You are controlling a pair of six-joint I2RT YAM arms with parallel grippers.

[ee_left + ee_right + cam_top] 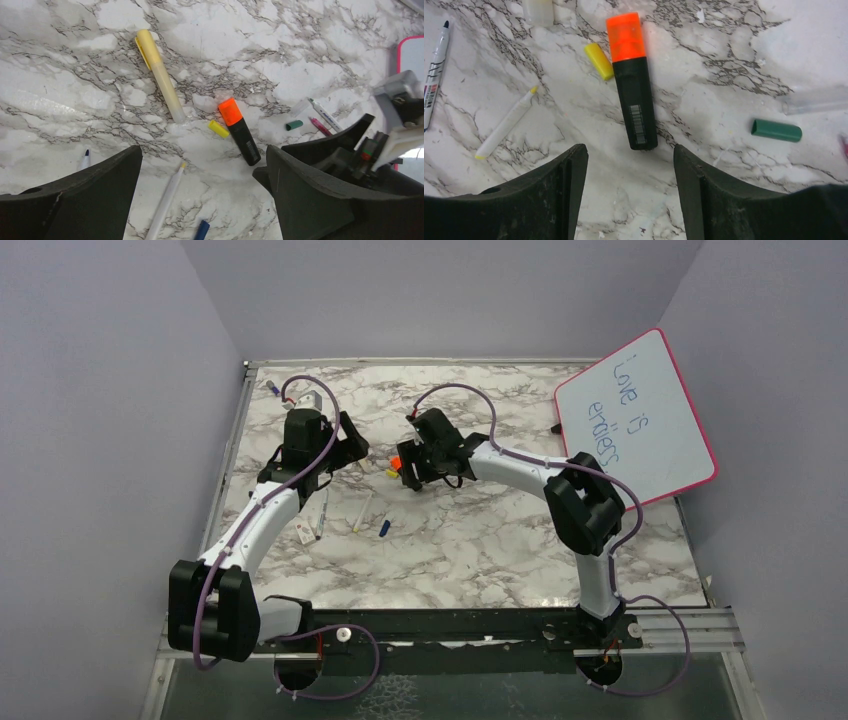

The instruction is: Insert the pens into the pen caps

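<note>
Both grippers are open and empty, hovering over the marble table. My left gripper [345, 450] [202, 167] looks down on a white pen with a yellow tip [165, 200] and a blue cap [202, 231]. A yellow pen [159, 75] lies farther off. My right gripper [412, 472] [629, 167] hangs just short of the black highlighter with an orange end [633, 82]. A yellow cap [599, 61] lies left of the highlighter and a green cap [776, 130] to its right. The yellow-tipped white pen [506, 124] and a black-tipped marker [435, 75] lie at the left.
The pink-framed whiteboard [635, 420] leans at the back right. A pink pen [320, 126] and a white pen [325, 114] lie by the green cap. One more pen [272, 390] lies in the far left corner. Purple walls close the table's sides.
</note>
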